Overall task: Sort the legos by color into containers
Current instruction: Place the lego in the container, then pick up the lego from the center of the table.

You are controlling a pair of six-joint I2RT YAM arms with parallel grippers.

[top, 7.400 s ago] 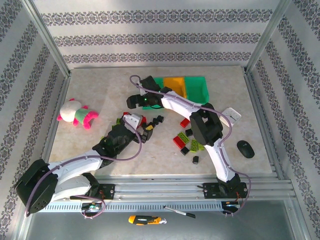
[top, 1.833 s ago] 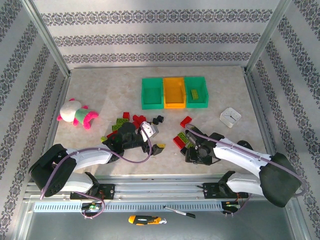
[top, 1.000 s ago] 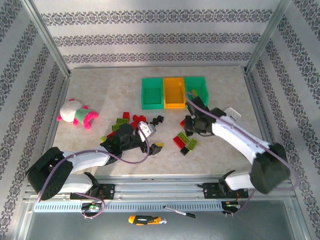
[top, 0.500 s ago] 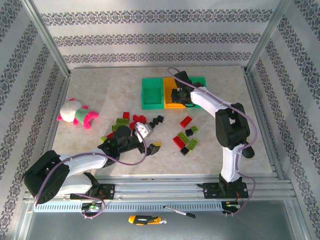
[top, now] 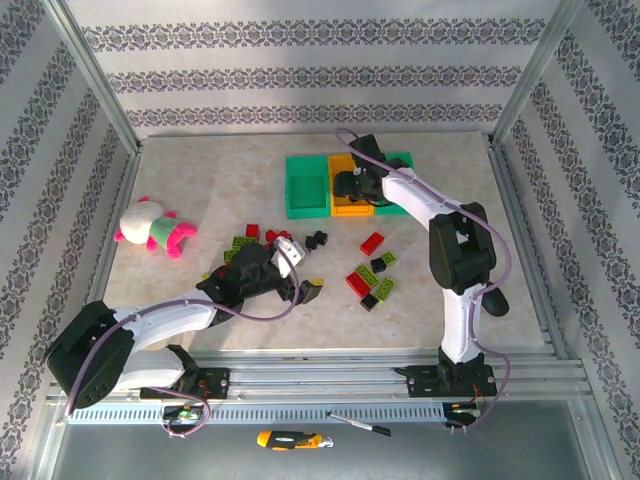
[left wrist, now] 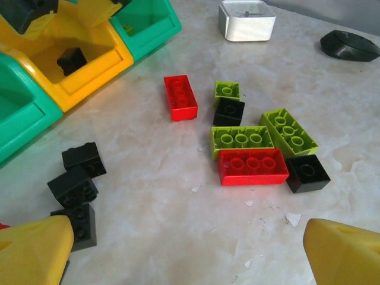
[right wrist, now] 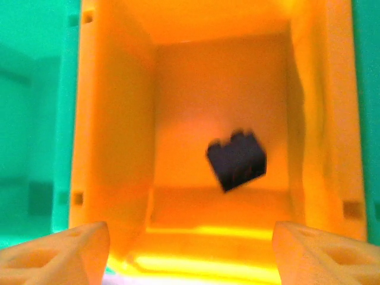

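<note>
Right gripper (right wrist: 190,244) spread over glossy orange bin (right wrist: 113,119); blurred black lego (right wrist: 237,159) inside, apparently studded. Left gripper (left wrist: 187,249) spread.

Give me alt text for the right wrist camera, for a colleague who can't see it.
Looking straight down into the orange-yellow bin, a blurred, tilted black brick shows inside it. The right hand is open, fingertips apart at the bottom corners with nothing between them; green bins flank either side.

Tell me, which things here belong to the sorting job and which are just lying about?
Job: red, black and lime bricks; three joined bins.
Lying about: plush toy; white clock; black mouse; screwdriver.
</note>
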